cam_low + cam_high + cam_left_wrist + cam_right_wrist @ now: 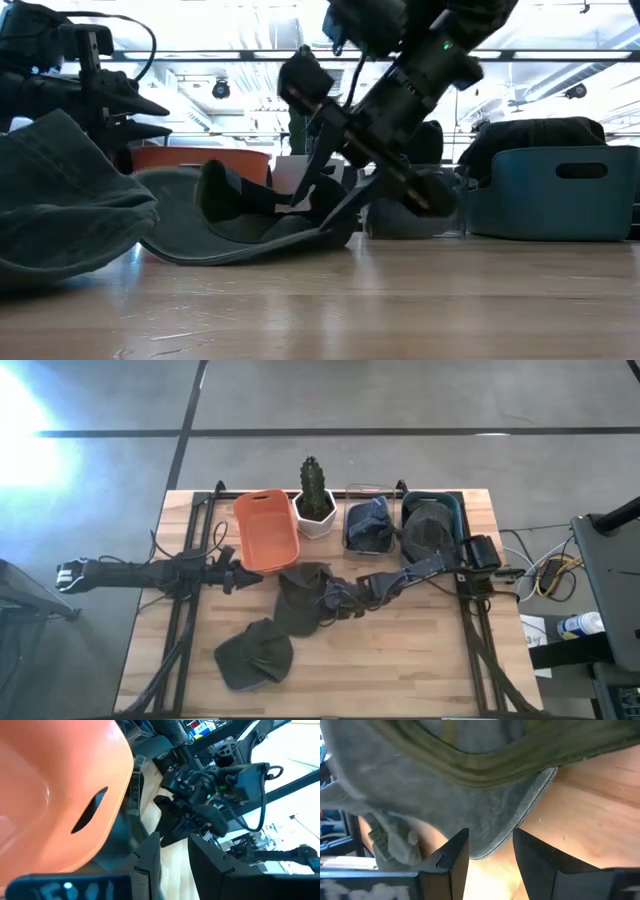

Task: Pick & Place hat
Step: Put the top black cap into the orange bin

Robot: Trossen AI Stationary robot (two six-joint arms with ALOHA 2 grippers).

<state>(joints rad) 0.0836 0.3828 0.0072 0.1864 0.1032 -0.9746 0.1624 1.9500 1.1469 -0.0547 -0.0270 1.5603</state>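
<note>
The left hand (243, 577) waits over the left part of the wooden surface (430, 660), just beside the orange bin (266, 530); in its wrist view its fingers stand parted with nothing between them.

A loose olive hat (255, 653) lies near the front edge. Just past it toward the middle, a second olive hat (303, 596) lies in front of the bin, and this looks like the one being worked.

The right hand (335, 600) reaches in from the right and meets that hat's edge. In the right wrist view its fingers (452, 852) are spread, with the brim (500, 827) entering the gap but not yet clamped.

Along the back, from the left, stand the orange bin, a cactus in a white pot (316, 503), a clear bin of blue cloth (369, 526) and a teal bin (433, 520) holding dark hats.

Risks, as I judge them: closing on only the thin brim edge could let the soft fabric slip out, or the hand could push the hat along the surface instead of gripping it. The 2 hands are near enough that a swing toward the bins might clip the left arm.

No legible writing or brand shows.
</note>
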